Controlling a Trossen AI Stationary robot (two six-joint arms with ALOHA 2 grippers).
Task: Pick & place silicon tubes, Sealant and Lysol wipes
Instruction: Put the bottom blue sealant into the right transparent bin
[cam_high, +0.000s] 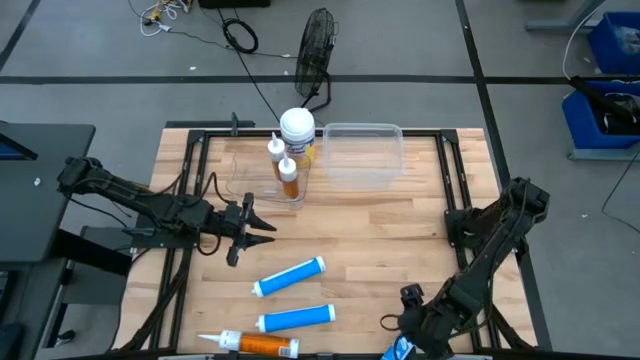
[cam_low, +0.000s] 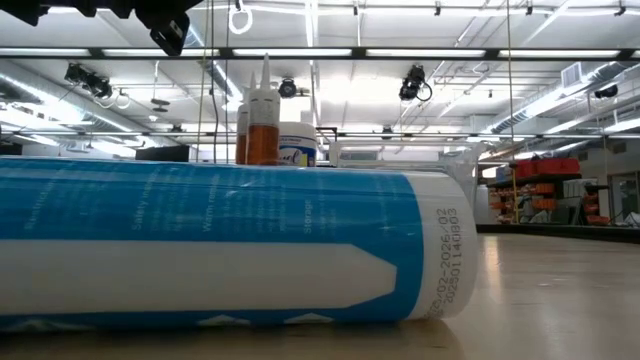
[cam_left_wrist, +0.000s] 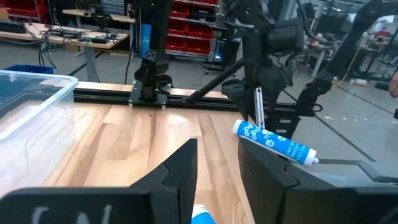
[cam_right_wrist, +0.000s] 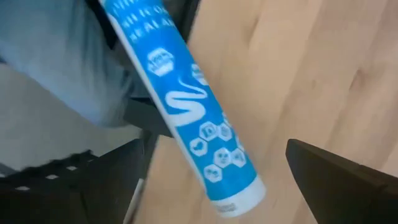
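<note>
Table (cam_high: 400, 225) of pale wood, ringed by black rails (cam_high: 195, 170) at left, right and far sides. Wide bare stretch through the middle and right, between the far containers and the near tubes.

Left gripper (cam_high: 250, 228) over the left part, pointing right, well apart from everything on the wood. Fingers (cam_left_wrist: 186, 168) set a narrow gap apart, holding nothing.

Orange tube (cam_high: 255, 344) flat at the near edge, left of centre. Two blue tubes (cam_high: 290, 277) flat just right of it and farther in, side by side but apart, nozzle ends to the left. From table height, one of them filling the foreground.

At the far side, clear box (cam_high: 250, 180) holding two upright orange tubes (cam_high: 288, 172), nozzles up. Wipes (cam_high: 297, 128) upright just behind them, white lid on top, touching or nearly touching the tubes; inside the box or only against it, impossible to tell.

Clear bin (cam_high: 362, 150) just right of the wipes, against the far rail.

Right gripper (cam_high: 410, 335) low at the near right corner, at the table's edge. Fingers (cam_right_wrist: 336, 180) spread wide, third blue tube (cam_right_wrist: 193, 118) slanting between them, clear of one finger. Resting, not lifted.
</note>
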